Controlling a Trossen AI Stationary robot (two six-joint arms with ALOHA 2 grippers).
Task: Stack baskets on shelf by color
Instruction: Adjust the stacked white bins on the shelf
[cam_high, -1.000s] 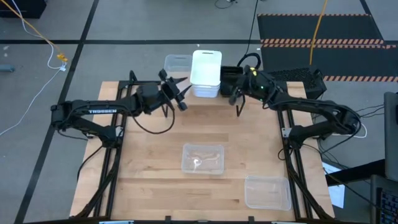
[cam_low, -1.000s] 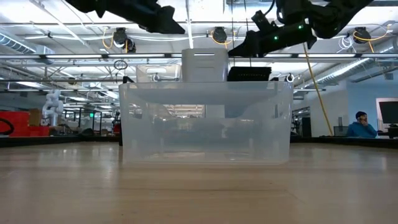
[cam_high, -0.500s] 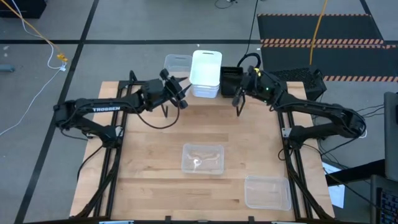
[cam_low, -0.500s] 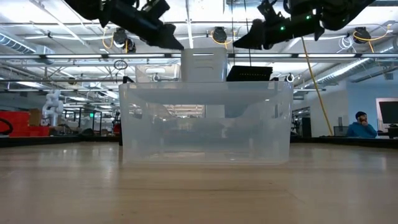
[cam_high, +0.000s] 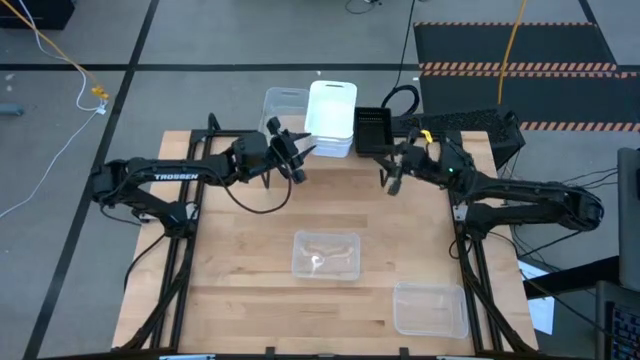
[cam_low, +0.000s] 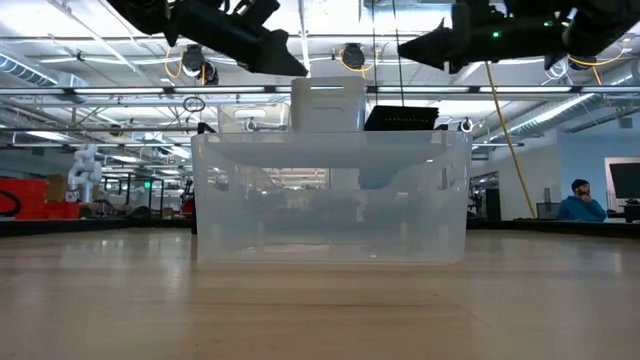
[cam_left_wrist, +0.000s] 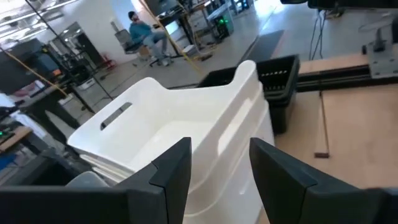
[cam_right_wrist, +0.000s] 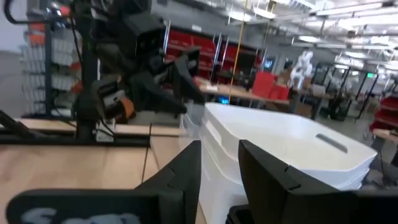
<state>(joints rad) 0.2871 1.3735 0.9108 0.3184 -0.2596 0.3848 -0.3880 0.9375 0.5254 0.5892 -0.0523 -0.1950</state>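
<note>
A stack of white baskets (cam_high: 332, 115) stands at the table's far edge, with a clear basket (cam_high: 284, 100) to its left and black slatted baskets (cam_high: 372, 130) to its right. The shelf under them hardly shows. My left gripper (cam_high: 300, 160) hovers open just left of the white stack (cam_left_wrist: 180, 137), pointing at it. My right gripper (cam_high: 392, 180) hovers open in front of the black baskets, facing the white stack (cam_right_wrist: 280, 143). Two more clear baskets rest on their bases on the table, one at the middle (cam_high: 326, 255) and one near the right corner (cam_high: 430, 308).
The middle clear basket (cam_low: 330, 195) fills the low view, and both grippers hang high above and behind it. Bare tabletop (cam_high: 250, 290) lies on the left half and between the arms. A black crate (cam_high: 480, 125) sits off the far right corner.
My left gripper has barely moved. My right arm has drawn back from the black baskets toward the table's right and near edges. The baskets have stayed still.
</note>
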